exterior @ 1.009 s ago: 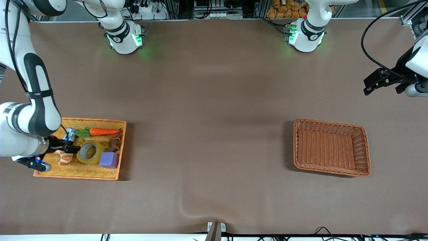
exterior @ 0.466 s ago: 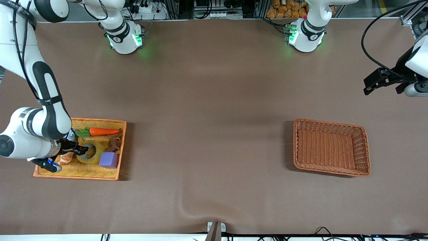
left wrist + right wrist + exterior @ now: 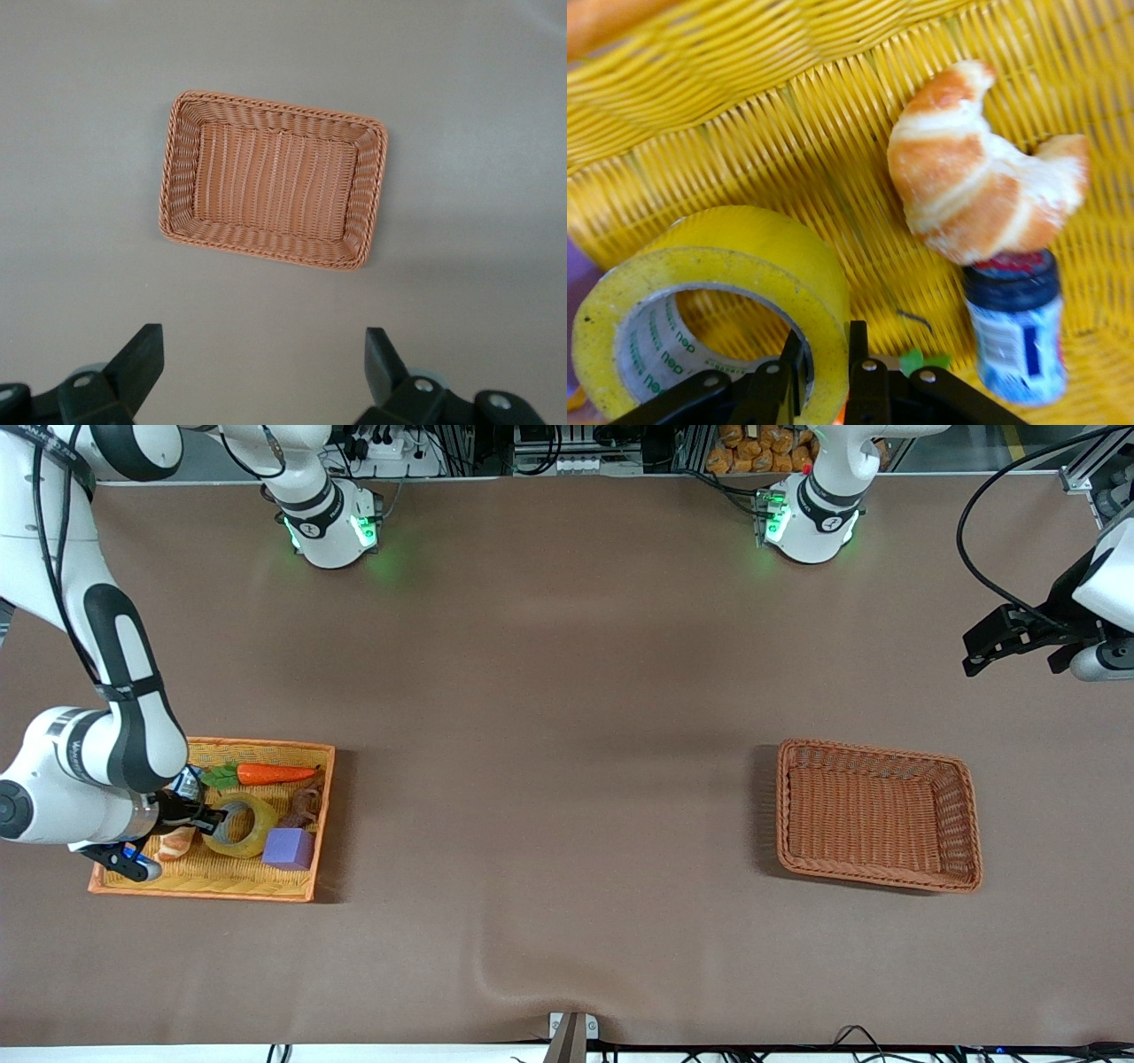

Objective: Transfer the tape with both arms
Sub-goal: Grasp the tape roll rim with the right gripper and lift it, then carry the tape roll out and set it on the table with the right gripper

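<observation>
Right claw (image 3: 828, 376) was found clamped on the wall of the tape (image 3: 239, 825), one finger inside the ring and one outside, in the yellow tray (image 3: 297, 890). Tape lay at 10 o'clock from the purple block (image 3: 288, 849), near the croissant (image 3: 983, 168) and small jar (image 3: 1014, 323). Left claw (image 3: 261, 376) was held spread apart, waiting above the wicker basket (image 3: 177, 168). Slippage was judged possible on lifting, since only a narrow section of wall was pinched.

Left gripper (image 3: 257, 367), fingers (image 3: 142, 359) spread, hangs over brown wicker basket (image 3: 177, 177).
</observation>
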